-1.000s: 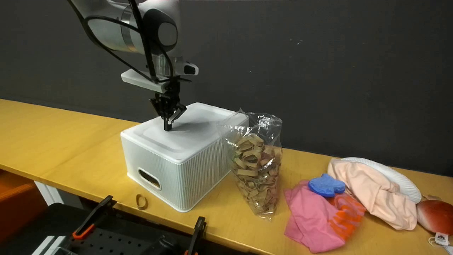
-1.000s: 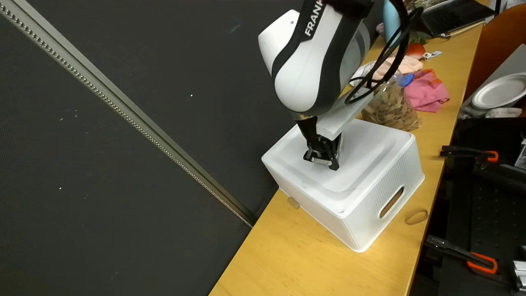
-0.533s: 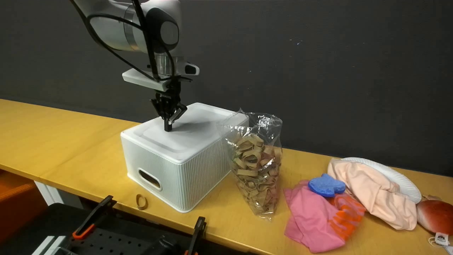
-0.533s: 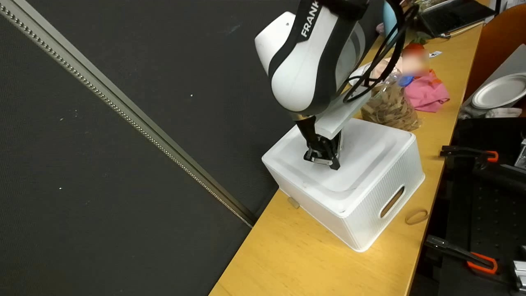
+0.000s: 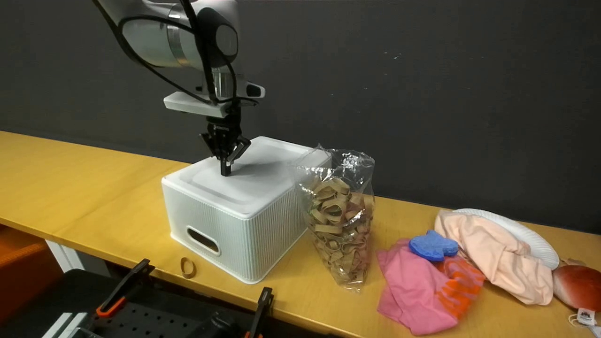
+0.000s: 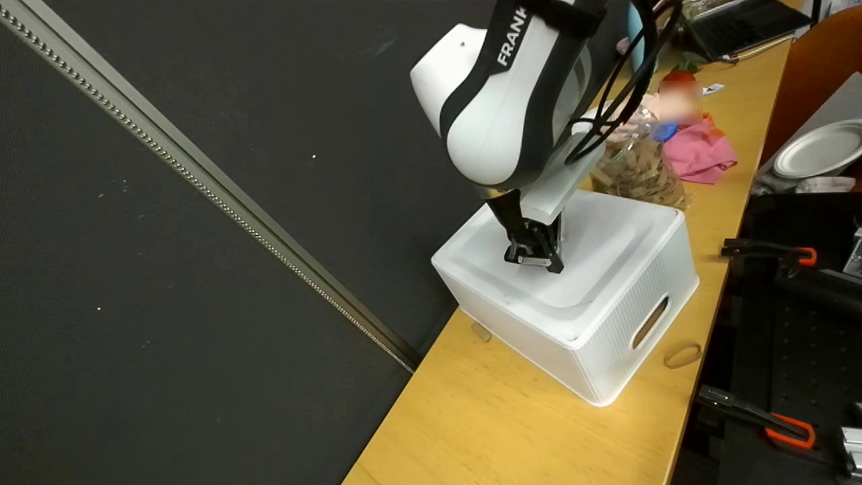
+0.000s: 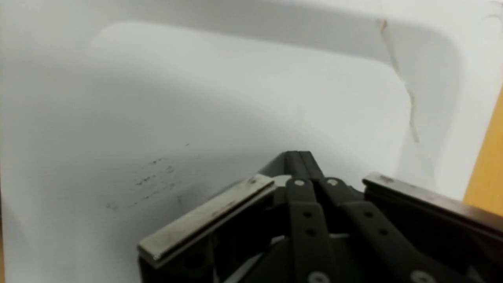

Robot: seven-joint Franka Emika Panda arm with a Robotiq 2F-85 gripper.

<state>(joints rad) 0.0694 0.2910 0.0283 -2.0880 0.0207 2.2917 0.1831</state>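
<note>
A white ribbed box (image 5: 277,239) stands on the wooden table, with a shallow recess in its flat top (image 6: 619,236) and an oval slot low on one side. Down on that top is my gripper (image 5: 226,173), its tips at or very near the surface in both exterior views. In the wrist view the two black fingers (image 7: 292,165) meet with nothing between them. Dark scuffs (image 7: 147,181) and a brownish line (image 7: 397,70) mark the white top. Beside the box leans a clear bag of tan rubber bands (image 5: 338,230).
One loose rubber band (image 5: 188,268) lies by the table's front edge, another (image 6: 481,331) beside the box. A pink cloth (image 5: 413,291), blue piece (image 5: 433,245), peach cloth (image 5: 497,253) and white plate (image 5: 535,237) lie past the bag. Clamps (image 5: 124,288) grip the edge. A dark wall stands behind.
In the last half second the box has slid slightly along the table toward the bag and the front edge, and my gripper has shifted the same way, staying shut.
</note>
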